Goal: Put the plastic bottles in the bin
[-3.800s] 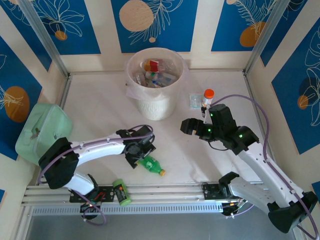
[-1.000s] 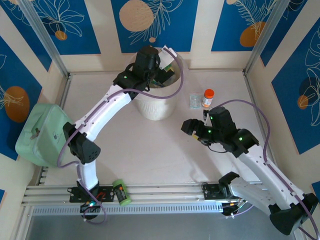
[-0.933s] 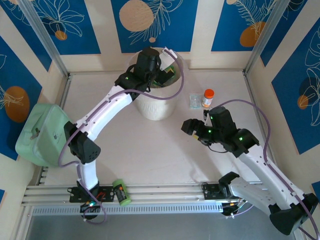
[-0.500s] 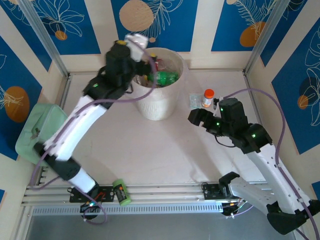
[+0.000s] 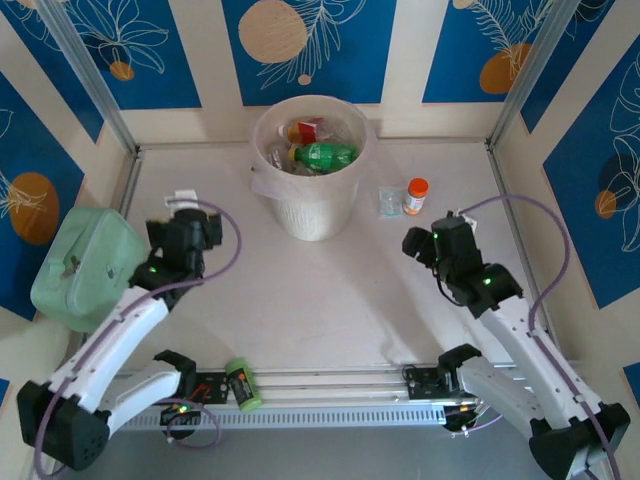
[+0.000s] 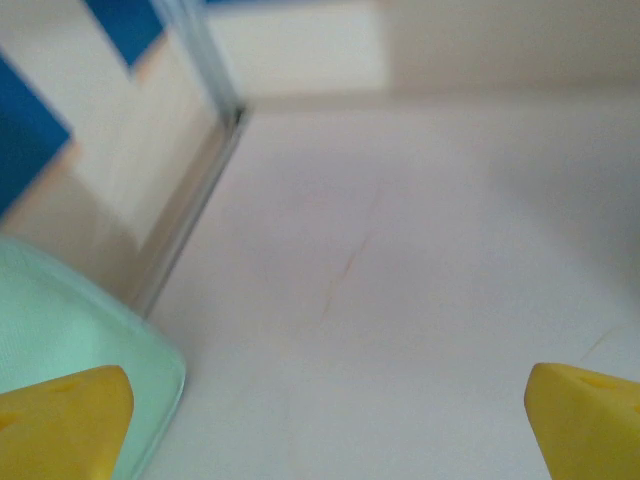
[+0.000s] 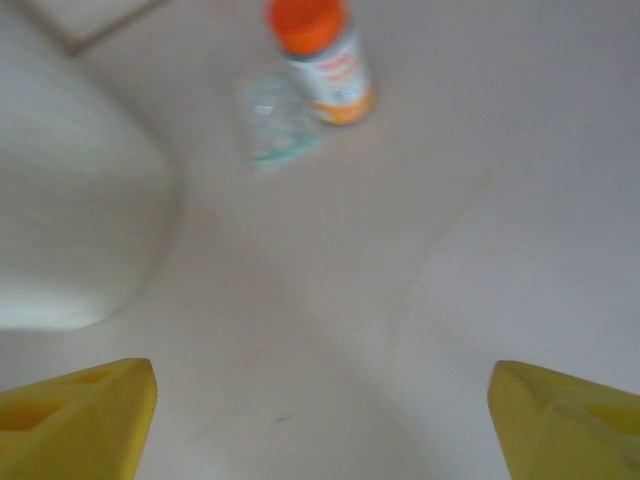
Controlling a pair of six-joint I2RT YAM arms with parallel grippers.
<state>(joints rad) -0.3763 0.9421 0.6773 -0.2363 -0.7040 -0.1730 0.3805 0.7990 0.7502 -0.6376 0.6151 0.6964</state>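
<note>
**A:** Where are the bottles (image 5: pixel 312 150)?

**B:** In the bin (image 5: pixel 318 215), heaped close to its rim. A green one lies across the top, a red-labelled one sits behind it, and clear ones lie to the left. The bin stands at the far middle of the table (image 5: pixel 300 295). Its liner (image 5: pixel 258 185) hangs over the rim, which probably keeps the mouth open for drops from above.

**A:** And the pincers?

**B:** Both are empty. The left pincer (image 6: pixel 320 430) has its jaws spread wide over bare table, with the green box (image 6: pixel 60 330) just beside its left tip. What is in that box cannot be told. The right pincer (image 7: pixel 320 420) is spread just as wide and holds nothing. It looks past the bin's wall toward the orange-capped bottle (image 7: pixel 322 60) and a clear packet (image 7: pixel 280 135) just beside it.

**A:** Why is that bottle outside the bin?

**B:** It seems not to count as a drink bottle. It stands upright, right of the bin. The same goes for the cylinder (image 5: pixel 241 384), which lies on the rail at the near edge.

**A:** So what is left to do?

**B:** Little, by the look of it. Every drink bottle in view lies inside the bin.
</note>
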